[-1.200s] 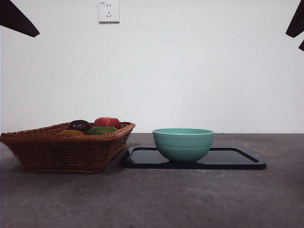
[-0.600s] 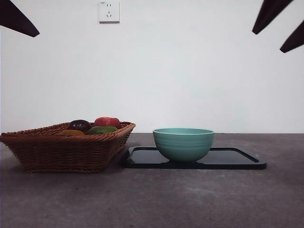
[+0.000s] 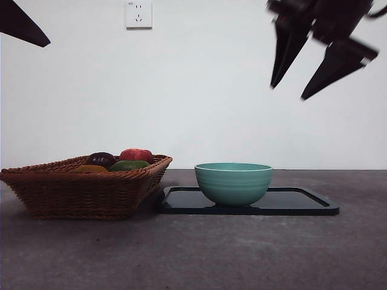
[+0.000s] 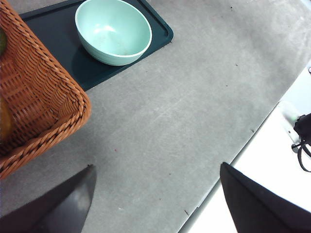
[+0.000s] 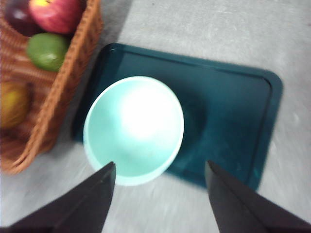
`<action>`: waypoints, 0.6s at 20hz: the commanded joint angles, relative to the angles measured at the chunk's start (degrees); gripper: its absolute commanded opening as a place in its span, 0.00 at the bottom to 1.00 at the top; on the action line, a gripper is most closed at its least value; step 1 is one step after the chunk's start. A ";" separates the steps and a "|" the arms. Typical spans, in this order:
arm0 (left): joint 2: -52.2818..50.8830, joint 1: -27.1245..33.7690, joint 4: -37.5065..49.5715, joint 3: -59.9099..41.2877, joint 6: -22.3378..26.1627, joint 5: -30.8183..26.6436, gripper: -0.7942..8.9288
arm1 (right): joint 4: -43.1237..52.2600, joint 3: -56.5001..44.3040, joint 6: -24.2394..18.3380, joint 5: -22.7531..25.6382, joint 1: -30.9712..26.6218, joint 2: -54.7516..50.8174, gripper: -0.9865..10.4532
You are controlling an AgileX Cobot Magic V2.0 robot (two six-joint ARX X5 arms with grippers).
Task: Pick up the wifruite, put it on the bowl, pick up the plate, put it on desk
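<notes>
Two hands open, empty; we are steering the right hand [image 3: 318, 66] over the basket [image 3: 84, 187] toward the brownish fruit [image 5: 12, 103].

Level front view, overhead wrists; shared bowl [image 3: 233, 183].

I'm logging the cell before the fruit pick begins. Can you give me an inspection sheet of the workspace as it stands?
Surface: desk, dark grey, mottled.
Job's things: wifruite lies in the wicker basket; bowl stands upright on the black tray, nothing in it.
Clutter: red apple, dark purple fruit and green fruit also in the basket.
Grippers: right gripper open, high above the bowl and tray; left gripper open, waiting over bare desk.
Cables: a black cable beyond the desk edge.
Surroundings: white wall with a socket.
</notes>
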 commanded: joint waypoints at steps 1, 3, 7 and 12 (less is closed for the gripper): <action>0.31 -0.31 0.55 0.87 1.16 0.35 0.50 | 3.72 1.36 -0.92 0.20 0.20 4.44 0.34; 0.31 -0.31 0.55 0.87 1.18 0.35 0.50 | 6.08 1.36 -0.90 0.20 0.24 7.54 0.34; 0.31 -0.31 0.55 0.87 1.27 0.35 0.50 | 8.28 1.36 -0.92 0.17 0.31 13.03 0.34; 0.31 -0.31 0.55 0.87 1.31 0.35 0.50 | 10.58 1.36 -0.96 -0.28 0.74 18.49 0.34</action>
